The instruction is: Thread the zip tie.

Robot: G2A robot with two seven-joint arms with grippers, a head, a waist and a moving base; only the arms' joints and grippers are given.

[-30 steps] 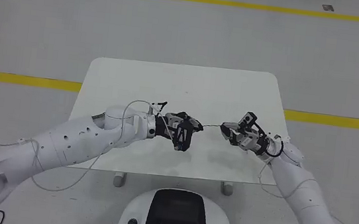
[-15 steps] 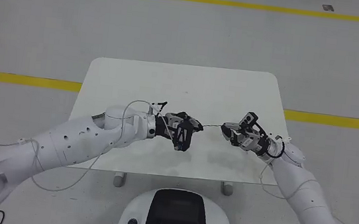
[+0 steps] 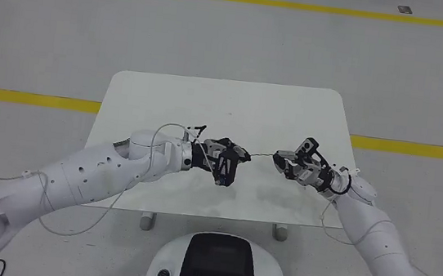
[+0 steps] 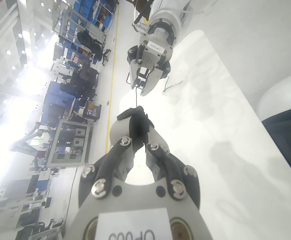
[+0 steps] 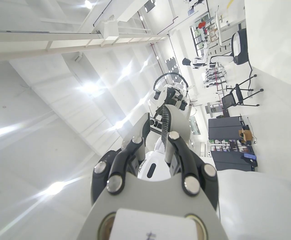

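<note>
Left arm (image 3: 94,177) and right arm (image 3: 376,238): white shells with small round holes; thin grey cable (image 3: 175,125) routed externally. Left gripper (image 4: 137,112): grey metal palm, black link bars (image 4: 113,154), silver screws (image 4: 98,185), pale fingers (image 4: 118,134) with black pads (image 4: 139,127), white label (image 4: 131,223). Right gripper (image 5: 156,113): same build, with a ribbed black pad on one finger.

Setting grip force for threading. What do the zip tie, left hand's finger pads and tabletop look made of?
Zip tie: thin black strand, running straight; plastic, likely nylon.
Left hand finger pads: matte black, slightly ragged at the tips; rubber or foam, can't tell which.
Table: smooth plain white top, low sheen; laminate or painted board, unclear.
</note>
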